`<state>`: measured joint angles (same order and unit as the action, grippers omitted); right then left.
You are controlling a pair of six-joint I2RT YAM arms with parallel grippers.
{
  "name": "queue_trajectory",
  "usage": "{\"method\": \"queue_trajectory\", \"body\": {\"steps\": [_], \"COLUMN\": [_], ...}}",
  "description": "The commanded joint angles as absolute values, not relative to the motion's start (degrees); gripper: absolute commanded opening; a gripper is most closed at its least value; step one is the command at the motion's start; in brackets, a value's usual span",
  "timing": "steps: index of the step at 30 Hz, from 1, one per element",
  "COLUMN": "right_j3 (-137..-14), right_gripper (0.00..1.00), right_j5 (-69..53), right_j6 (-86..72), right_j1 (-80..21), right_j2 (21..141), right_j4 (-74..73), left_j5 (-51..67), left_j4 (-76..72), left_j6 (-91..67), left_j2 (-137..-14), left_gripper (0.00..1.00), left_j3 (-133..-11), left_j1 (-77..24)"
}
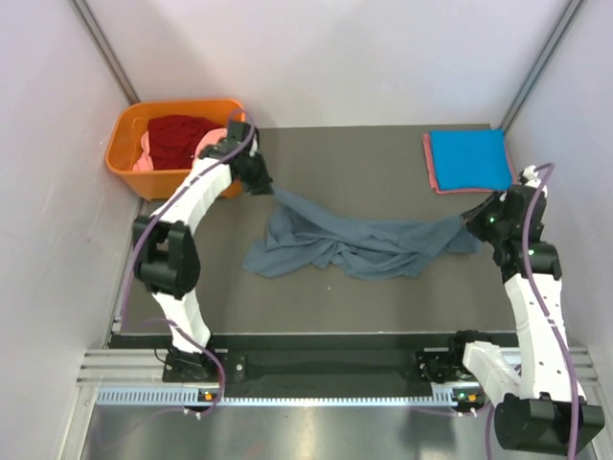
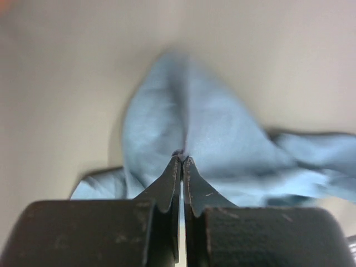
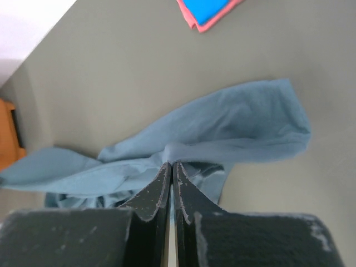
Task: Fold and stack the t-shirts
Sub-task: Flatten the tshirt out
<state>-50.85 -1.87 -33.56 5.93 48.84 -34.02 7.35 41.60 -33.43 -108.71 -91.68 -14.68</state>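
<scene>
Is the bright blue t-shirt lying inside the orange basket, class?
No, the bright blue t-shirt lies folded at the far right of the table, apart from the orange basket.

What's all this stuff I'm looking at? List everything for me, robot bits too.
grey-blue t-shirt: one, slate grey-blue, crumpled mid-table, strung between both pincers
blue t-shirt: one, bright blue, folded, far right corner
salmon-red t-shirt: one, salmon-red, folded, under the blue one
basket: one, orange, far left corner
dark red cloth: one, dark red, in the basket
pink cloth: pink, in the basket beside the dark red; count unclear
table: one, dark grey
left pincer: one, black, shut on the grey-blue t-shirt's left end
right pincer: one, black, shut on its right end
</scene>
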Motion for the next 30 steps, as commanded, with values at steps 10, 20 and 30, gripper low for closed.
{"method": "queue_trajectory", "body": {"steps": [10, 20, 30], "right_j3": [-93.21, -111.61, -104.18], "right_gripper": [0.0, 0.0, 0.0], "right_j5": [3.51, 10.63, 2.37], "right_j6": [-33.92, -35.77, -33.49], "right_j1": [6.59, 6.42, 6.24], "right_j2": [46.68, 36.39, 47.17], "right_j4": [-51.4, -63.1, -48.88], "left_j5": [11.33, 13.01, 12.92], "left_j4": [47.19, 52.73, 47.65], "left_j6": [-34.19, -40.25, -38.5], "left_j2": [-73.23, -57.14, -64.05], "left_gripper": [0.0, 0.0, 0.0], "left_j3": [-105.1, -116.1, -107.34], "left_j1": [-14.24, -14.24, -14.24]}}
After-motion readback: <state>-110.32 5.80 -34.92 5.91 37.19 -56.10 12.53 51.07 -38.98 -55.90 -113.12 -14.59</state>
